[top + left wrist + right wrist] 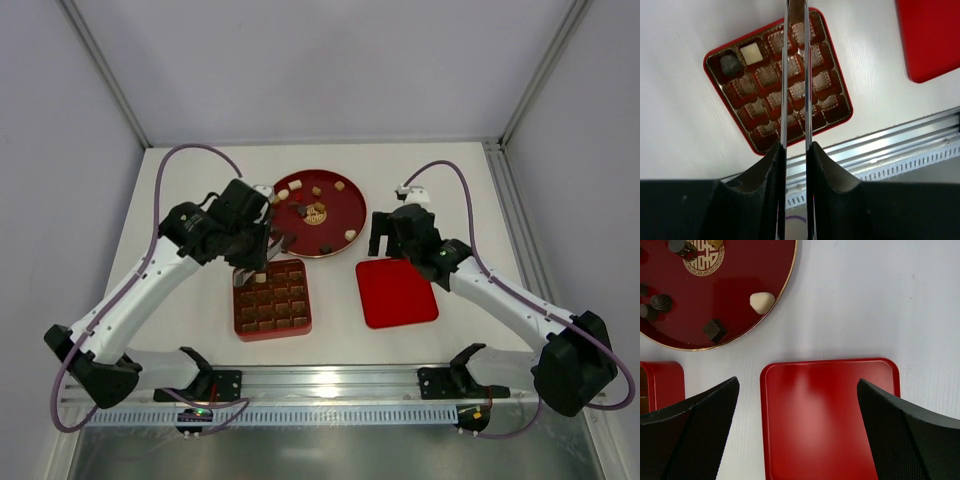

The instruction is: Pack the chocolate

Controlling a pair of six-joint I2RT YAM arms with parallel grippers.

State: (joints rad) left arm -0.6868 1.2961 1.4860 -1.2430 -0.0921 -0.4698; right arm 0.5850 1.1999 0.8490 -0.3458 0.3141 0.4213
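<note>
We see two chocolates in the tray's corner cells: a rounded dark piece point(730, 64) and a cream-white square point(751, 53) beside it. More pieces, among them a cream one point(762, 302) and a dark cube point(714, 329), lie scattered on the round red plate point(750, 270).

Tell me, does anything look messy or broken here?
Nothing stands out. The chocolates sit on the round plate, two pieces already lie in the red tray, and the lid lies flat beside it. Nothing is spilled on the table.

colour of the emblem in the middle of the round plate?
Gold, an ornate circular emblem on the dark red round plate. Right wrist view shows it best.
</note>
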